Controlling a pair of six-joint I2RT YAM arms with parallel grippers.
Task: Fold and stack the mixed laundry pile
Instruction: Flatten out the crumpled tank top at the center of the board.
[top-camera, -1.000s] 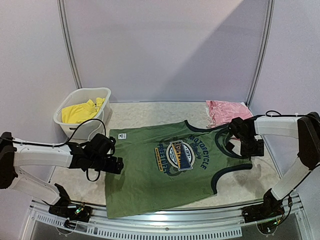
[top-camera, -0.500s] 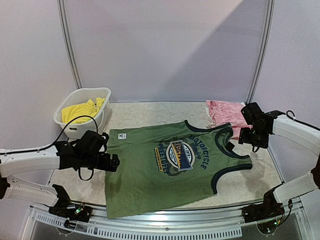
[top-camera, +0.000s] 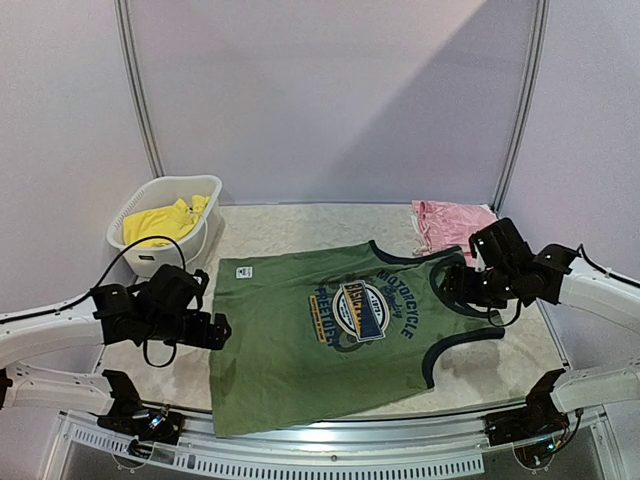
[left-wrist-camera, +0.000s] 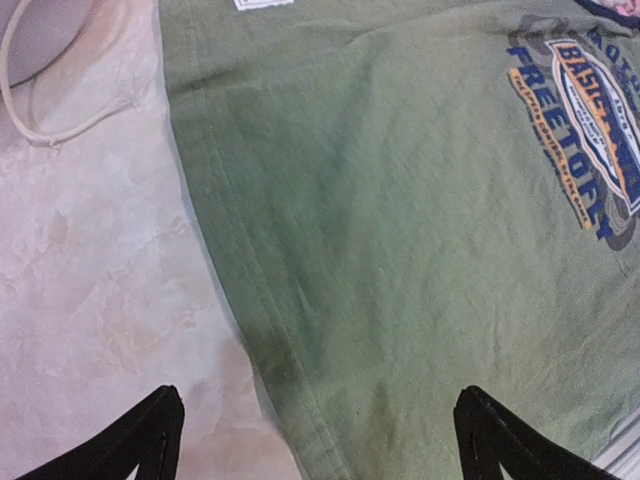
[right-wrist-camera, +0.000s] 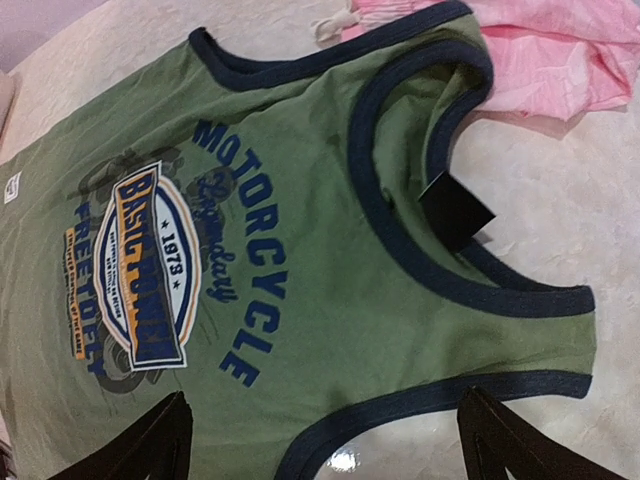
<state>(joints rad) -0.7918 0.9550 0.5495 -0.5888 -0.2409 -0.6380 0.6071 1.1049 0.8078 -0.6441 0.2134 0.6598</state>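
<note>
Table (top-camera: 300, 225): olive tank top (top-camera: 300, 350) flat at centre, print up. White basket (top-camera: 150, 262) back-L holds yellow shorts (top-camera: 160, 222). Pink garment (top-camera: 450, 220) back-R, just beside tank strap. L gripper (top-camera: 215, 330) above hem, R gripper (top-camera: 450, 290) above neckline; both jaws spread, holding nothing.

Top cam: fixed, high, behind arm bases (top-camera: 140, 420), looks down & fwd over whole surface (top-camera: 300, 225) to back wall (top-camera: 330, 100). L wrist cam: close, looks down on tank top (left-wrist-camera: 400, 250) hem side. R wrist cam: close, over its neck end. All 3 share the graphic print (right-wrist-camera: 150, 265).
</note>
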